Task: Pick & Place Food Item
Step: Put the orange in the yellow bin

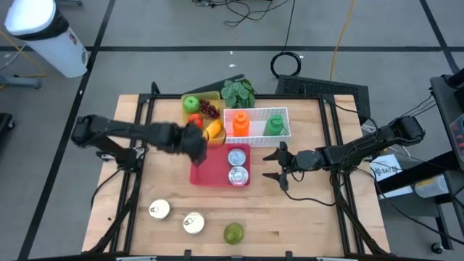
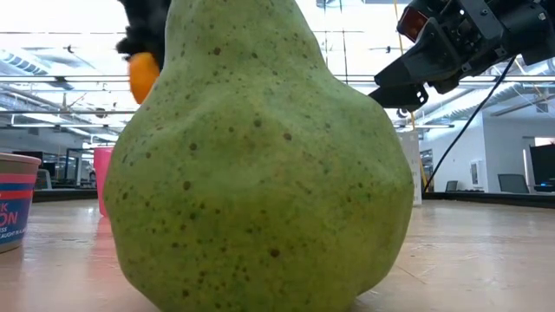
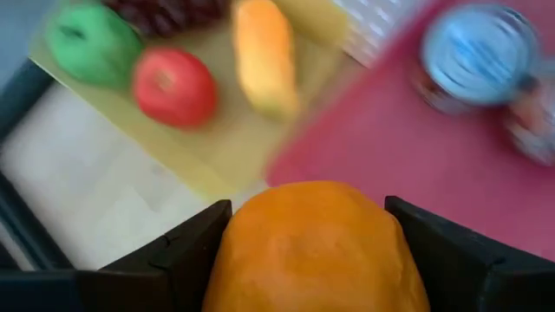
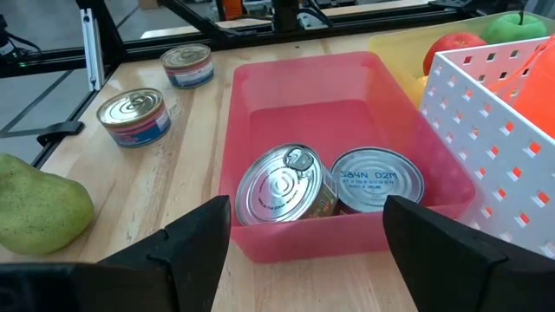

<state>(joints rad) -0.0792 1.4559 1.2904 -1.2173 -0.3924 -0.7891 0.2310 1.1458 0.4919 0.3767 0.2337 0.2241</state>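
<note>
An orange fruit sits between the fingers of my left gripper, which is shut on it above the join of the yellow tray and the red bin. The low view shows that orange fruit in the air under the dark gripper. On the tray lie a green apple, a red apple, grapes and a yellow-orange fruit. A green pear rests on the table near the front edge. My right gripper hovers open just right of the red bin, holding nothing. My left gripper pinches the orange fruit by two opposite sides between its two fingers. The fingers slant down from above, from the table's left. The fruit is lifted clear, above the edge of the red bin and the yellow tray.
Two cans lie in the red bin. A white perforated basket behind it holds an orange bottle and a green bottle. Leafy greens lie at the back. Two more cans stand front left.
</note>
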